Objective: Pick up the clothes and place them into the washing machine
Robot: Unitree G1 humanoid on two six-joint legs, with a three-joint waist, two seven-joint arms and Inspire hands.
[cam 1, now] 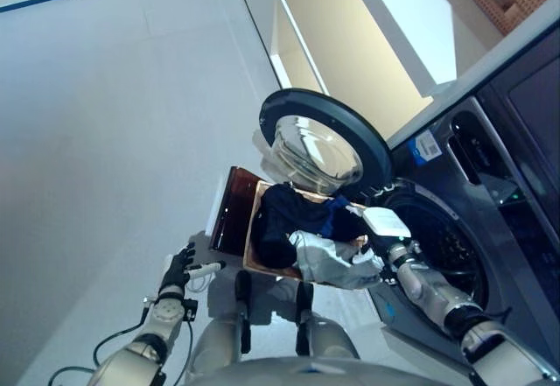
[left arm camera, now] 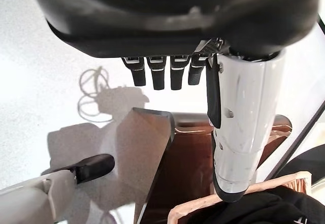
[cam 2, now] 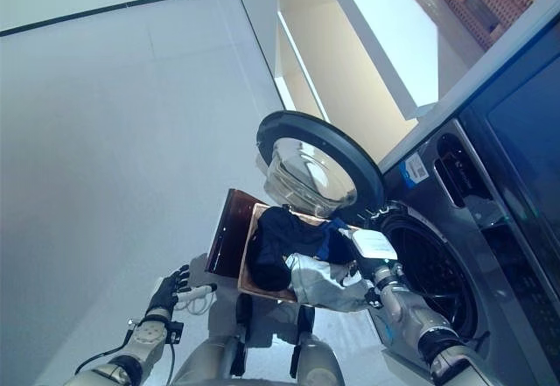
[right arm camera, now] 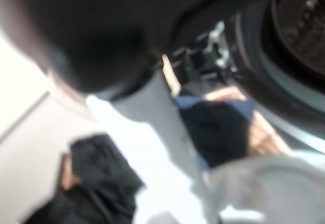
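Note:
A light wooden basket (cam 1: 262, 268) stands in front of the washing machine (cam 1: 490, 185). It holds a dark navy garment (cam 1: 284, 220), a blue piece (cam 1: 332, 221) and a silver-grey garment (cam 1: 337, 262). The grey garment spills over the basket's edge towards the drum opening (cam 1: 451, 246). My right hand (cam 1: 389, 248) is at that edge, against the grey garment, between basket and drum. Cloth hides its fingers and its wrist view is blurred. My left hand (cam 1: 179, 268) hangs open left of the basket, holding nothing, its fingers (left arm camera: 157, 74) straight.
The round glass door (cam 1: 319, 150) stands swung open behind the basket. A dark brown stand (cam 1: 229, 211) adjoins the basket's left side. Pale floor (cam 1: 105, 141) stretches away to the left and a white wall (cam 1: 385, 27) runs behind the machine.

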